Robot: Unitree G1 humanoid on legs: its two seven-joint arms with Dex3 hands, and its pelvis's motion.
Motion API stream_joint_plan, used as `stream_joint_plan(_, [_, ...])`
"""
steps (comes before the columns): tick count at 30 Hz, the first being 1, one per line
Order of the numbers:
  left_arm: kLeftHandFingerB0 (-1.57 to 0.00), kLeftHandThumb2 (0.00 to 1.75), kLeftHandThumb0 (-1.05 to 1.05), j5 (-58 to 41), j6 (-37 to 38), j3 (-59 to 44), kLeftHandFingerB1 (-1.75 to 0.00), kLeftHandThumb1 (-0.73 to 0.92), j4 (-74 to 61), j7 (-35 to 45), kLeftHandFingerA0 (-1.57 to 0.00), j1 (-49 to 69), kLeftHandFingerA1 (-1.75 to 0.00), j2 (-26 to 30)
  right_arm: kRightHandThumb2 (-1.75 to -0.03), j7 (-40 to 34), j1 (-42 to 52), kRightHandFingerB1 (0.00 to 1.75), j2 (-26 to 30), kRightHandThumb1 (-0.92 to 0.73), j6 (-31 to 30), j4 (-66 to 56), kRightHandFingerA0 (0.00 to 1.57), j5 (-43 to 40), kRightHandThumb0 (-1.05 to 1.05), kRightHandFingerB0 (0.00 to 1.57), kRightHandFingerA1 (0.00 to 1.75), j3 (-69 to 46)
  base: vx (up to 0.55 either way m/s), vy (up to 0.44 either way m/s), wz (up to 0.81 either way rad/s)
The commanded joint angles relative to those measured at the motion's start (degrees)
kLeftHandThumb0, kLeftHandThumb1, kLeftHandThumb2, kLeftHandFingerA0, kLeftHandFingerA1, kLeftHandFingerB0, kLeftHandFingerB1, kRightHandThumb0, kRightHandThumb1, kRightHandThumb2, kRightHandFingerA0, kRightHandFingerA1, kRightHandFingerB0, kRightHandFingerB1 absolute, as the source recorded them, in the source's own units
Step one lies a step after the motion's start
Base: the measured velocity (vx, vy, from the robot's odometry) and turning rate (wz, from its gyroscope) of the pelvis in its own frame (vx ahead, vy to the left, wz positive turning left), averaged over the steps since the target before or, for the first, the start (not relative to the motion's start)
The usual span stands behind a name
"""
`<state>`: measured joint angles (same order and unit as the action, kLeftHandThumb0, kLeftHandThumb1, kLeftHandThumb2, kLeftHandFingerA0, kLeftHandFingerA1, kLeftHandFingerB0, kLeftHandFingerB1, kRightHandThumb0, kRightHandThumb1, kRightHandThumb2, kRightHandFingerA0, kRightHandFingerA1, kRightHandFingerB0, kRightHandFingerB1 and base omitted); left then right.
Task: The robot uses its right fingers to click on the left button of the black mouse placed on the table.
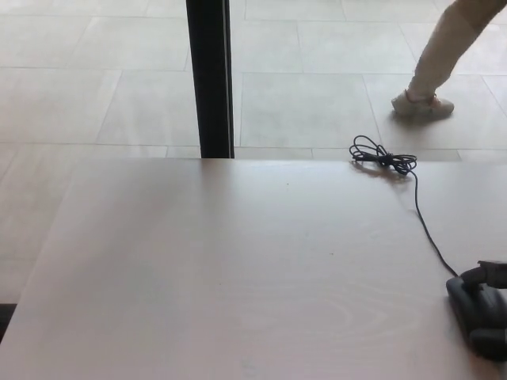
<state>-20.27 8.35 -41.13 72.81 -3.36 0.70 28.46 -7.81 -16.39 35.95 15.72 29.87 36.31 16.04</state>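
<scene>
Where the pale table [238, 277] meets its right edge, you have the black mouse [475, 313] with the right hand [491, 277] lying on it; finger state cannot be told. From the mouse, its cable [424, 222] runs back to a coiled bundle at the table's far edge. Beyond that edge, a person's leg [440, 55] crosses the tiled floor [317, 95].

The black mouse [475, 313] is lying at about four o'clock on the desk [238, 269], its cord [424, 226] trailing toward one o'clock.
</scene>
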Motion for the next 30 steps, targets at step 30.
stream_joint_plan(30, [-0.64,0.57,-0.57,-0.6,1.2,1.8,-0.54,0.55,-0.2,-0.8,-0.83,-0.8,-0.70,1.7,-0.63,0.2,2.4,0.38,3.1,-0.78,-1.7,3.2,0.33,7.9,-0.63,0.49,0.43,6.2,0.00,0.000,0.00])
